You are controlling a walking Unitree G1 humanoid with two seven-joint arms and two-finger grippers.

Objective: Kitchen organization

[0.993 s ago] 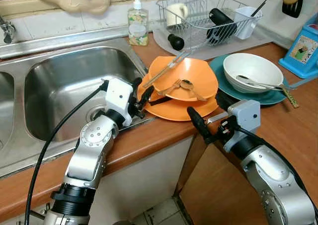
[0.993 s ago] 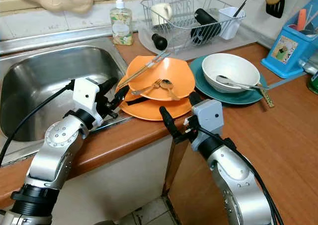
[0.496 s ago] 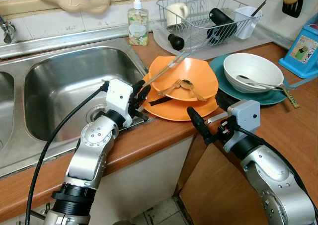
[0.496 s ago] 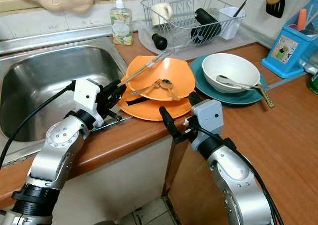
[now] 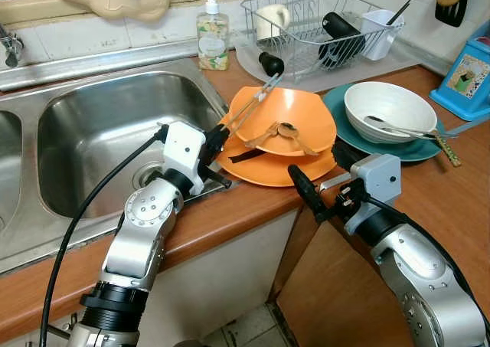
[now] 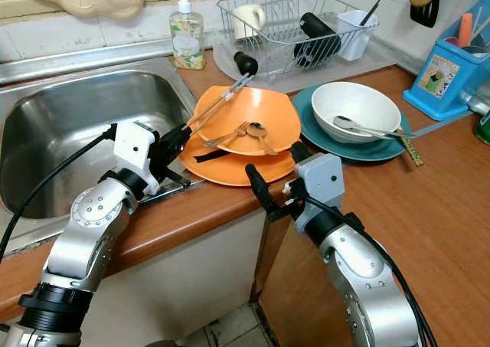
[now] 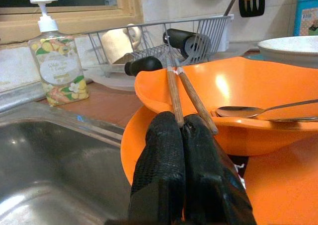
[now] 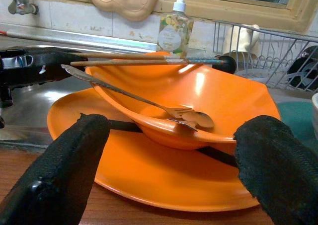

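My left gripper (image 5: 216, 136) is shut on one of a pair of wooden chopsticks (image 5: 251, 106) at its near end. The sticks (image 7: 184, 91) slant up over the rim of the orange bowl (image 5: 295, 113), with their tips near the dish rack. The bowl sits on an orange plate (image 5: 283, 172) and holds a fork and spoon (image 5: 279, 130). A thin black item (image 5: 245, 155) lies between bowl and plate. My right gripper (image 5: 321, 175) is open at the counter's front edge, facing the orange plate (image 8: 164, 180), with nothing between its fingers.
A white bowl (image 5: 389, 108) with a spoon rests on a teal plate (image 5: 341, 102) to the right. The wire dish rack (image 5: 321, 25) and soap bottle (image 5: 212, 37) stand behind. The steel sink (image 5: 99, 132) lies to the left. A blue holder (image 5: 467, 79) is at the far right.
My left gripper has gone from open to shut on one of the chopsticks. Their far tips have lifted a little and swung toward the dish rack. The right arm has not moved.
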